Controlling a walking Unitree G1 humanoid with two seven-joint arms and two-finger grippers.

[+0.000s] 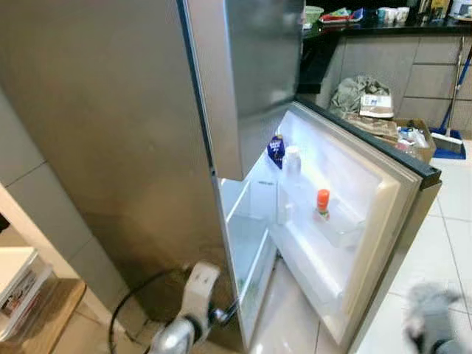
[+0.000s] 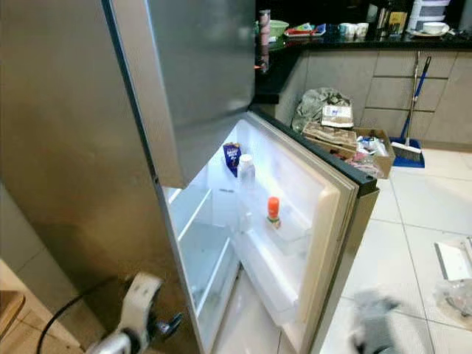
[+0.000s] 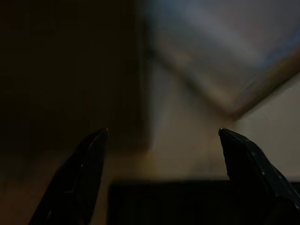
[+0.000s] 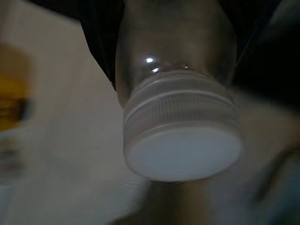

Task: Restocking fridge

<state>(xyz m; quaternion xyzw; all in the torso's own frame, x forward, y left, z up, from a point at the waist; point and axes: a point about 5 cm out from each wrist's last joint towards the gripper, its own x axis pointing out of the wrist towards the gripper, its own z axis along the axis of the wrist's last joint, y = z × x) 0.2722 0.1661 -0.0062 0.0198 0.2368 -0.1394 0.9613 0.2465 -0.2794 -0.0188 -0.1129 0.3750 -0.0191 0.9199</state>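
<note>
The steel fridge [image 1: 110,147] stands with its lower door [image 1: 383,192] swung open to the right. On the door shelves are a blue carton [image 1: 276,150], a white bottle [image 1: 293,159] and an orange-capped bottle [image 1: 323,203]. The inner shelves [image 1: 247,243] look bare. My left arm [image 1: 193,302] is low, by the fridge's front edge; in its wrist view the left gripper [image 3: 164,136] is open with nothing between the fingers. My right gripper [image 1: 431,317] is a blur low at the right, over the floor. In the right wrist view it is shut on a clear bottle with a white cap [image 4: 180,126].
A cardboard box of clutter [image 1: 409,136] and a blue broom with dustpan [image 1: 448,144] sit on the floor behind the open door, below a dark counter [image 1: 383,26]. A wooden shelf [image 1: 37,310] is at the left. A black cable [image 1: 129,302] loops by the fridge base.
</note>
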